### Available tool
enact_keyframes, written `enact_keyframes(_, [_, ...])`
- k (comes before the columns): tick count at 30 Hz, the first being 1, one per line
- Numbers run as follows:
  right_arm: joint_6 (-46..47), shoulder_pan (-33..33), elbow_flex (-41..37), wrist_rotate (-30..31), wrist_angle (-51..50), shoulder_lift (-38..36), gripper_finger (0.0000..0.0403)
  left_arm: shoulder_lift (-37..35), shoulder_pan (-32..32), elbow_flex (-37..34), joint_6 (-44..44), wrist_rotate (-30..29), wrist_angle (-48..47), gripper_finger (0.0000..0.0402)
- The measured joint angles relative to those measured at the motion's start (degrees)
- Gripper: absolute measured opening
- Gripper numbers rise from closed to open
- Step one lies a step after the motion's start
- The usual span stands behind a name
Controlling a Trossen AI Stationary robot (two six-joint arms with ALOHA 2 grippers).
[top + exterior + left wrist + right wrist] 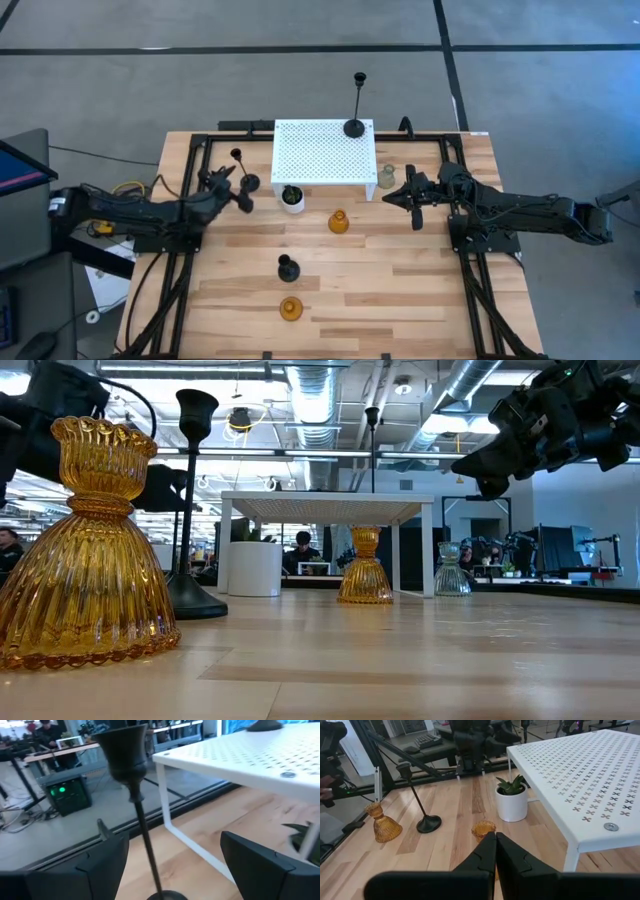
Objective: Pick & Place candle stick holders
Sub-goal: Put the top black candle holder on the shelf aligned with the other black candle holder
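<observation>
A black holder with a thin stem (pixel 246 183) stands on its round base on the table, left of the white perforated shelf (pixel 325 150). My left gripper (pixel 238 192) is open, one finger on either side of the stem (pixel 145 835), apart from it. A tall black holder (pixel 354 127) stands on the shelf's far edge. A clear glass holder (pixel 386 177) stands by the shelf's right leg. One amber holder (pixel 338 222) stands mid-table. A tall black holder (pixel 288 267) and another amber one (pixel 291 309) stand nearer. My right gripper (pixel 393 197) is shut and empty, above the table near the clear holder.
A small white pot with a green plant (pixel 292 197) stands by the shelf's near left leg, close to my left gripper. Dark frame rails (pixel 180 270) run along both table sides. Bare wood lies at the near right (pixel 400 300).
</observation>
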Motion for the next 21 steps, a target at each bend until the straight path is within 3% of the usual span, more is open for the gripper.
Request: enact_keyframes(21, [-1.5, 0.0, 0.0, 0.0, 0.0, 0.0, 0.0, 0.0, 2.1, 0.0, -0.1, 1.8, 4.1, 0.0315])
